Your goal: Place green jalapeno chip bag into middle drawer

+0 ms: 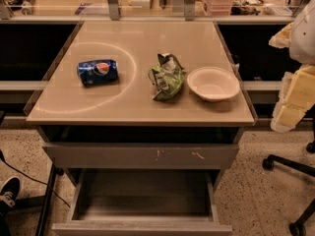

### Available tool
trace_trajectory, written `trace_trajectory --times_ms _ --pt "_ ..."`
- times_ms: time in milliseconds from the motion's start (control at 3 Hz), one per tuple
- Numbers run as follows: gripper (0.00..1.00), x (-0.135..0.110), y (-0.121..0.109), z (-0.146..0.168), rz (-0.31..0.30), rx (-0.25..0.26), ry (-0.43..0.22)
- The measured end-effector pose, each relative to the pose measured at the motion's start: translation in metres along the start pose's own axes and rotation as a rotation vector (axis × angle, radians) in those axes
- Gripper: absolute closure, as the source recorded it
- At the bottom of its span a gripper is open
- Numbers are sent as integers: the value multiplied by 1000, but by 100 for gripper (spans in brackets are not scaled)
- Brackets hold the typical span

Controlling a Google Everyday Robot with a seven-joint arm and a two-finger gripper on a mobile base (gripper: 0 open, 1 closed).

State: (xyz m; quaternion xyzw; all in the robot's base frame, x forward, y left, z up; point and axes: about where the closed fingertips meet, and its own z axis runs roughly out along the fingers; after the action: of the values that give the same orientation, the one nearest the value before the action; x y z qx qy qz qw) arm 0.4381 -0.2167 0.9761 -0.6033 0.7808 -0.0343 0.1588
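The green jalapeno chip bag [167, 76] lies crumpled on the tan tabletop [147, 38], right of centre, just left of a white bowl [213, 83]. Below the top, the middle drawer [142, 200] is pulled out, showing its flat grey floor and low side walls. Nothing lies in it. My gripper [294, 100] is at the right edge of the view, a pale yellow and white shape beyond the table's right side. It is level with the bowl and apart from the bag.
A blue Pepsi can [97, 71] lies on its side at the left of the top. A grey front panel with pale scratch marks [142, 155] sits above the open drawer. Office chair legs [290, 166] stand at the right and a shoe [9, 191] at the left.
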Motion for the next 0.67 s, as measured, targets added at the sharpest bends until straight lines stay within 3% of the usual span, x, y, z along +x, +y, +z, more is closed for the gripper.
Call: trace_trajectory --times_ms 333,667 --pt "0 0 0 0 0 0 0" --pt "0 -6 -9 6 -15 -5 -40"
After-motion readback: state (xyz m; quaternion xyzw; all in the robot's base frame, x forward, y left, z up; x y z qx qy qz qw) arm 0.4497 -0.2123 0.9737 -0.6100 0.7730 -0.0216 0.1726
